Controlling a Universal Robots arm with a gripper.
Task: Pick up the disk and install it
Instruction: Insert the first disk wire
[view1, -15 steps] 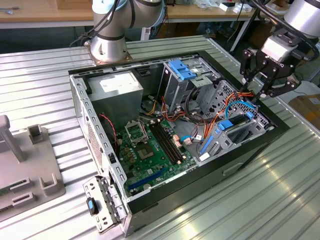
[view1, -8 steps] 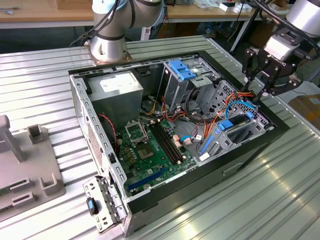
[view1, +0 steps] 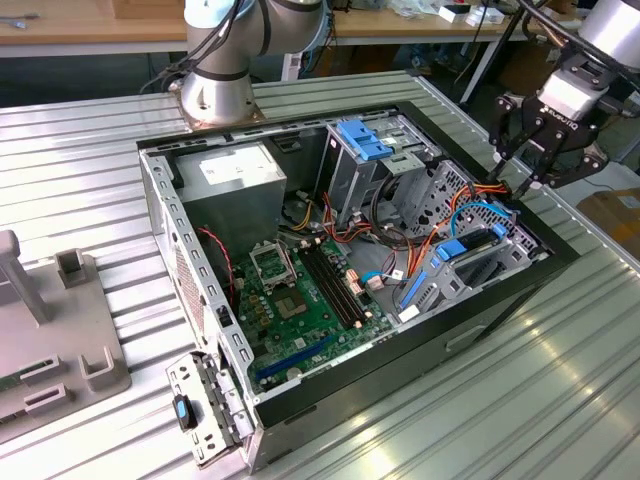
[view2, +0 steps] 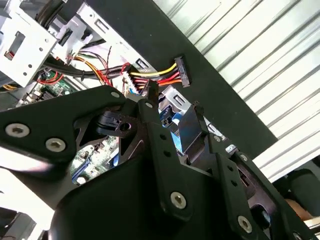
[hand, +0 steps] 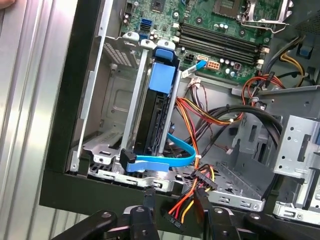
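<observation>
Ribbed metal table (view1: 90, 150), open computer case (view1: 190, 240); wooden workbench (view1: 100, 22) behind. The disk (view1: 465, 250) sits in its bay (view1: 515, 238), exterior view's right, just below the gripper (view1: 516, 175), whose fingers hang spread, empty.

a ribbed silvery metal tabletop (view1: 90, 170) spreads under even light, with pale wooden workbenches (view1: 90, 20) along the back.

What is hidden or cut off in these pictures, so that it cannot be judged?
Disk: in the first wrist view it stands edge-on in the drive cage, whose rails hide its flat faces.
Gripper: in the second wrist view its own black body covers much of the computer case.
Power connector: in both wrist views, contact with the fingers cannot be told.
</observation>
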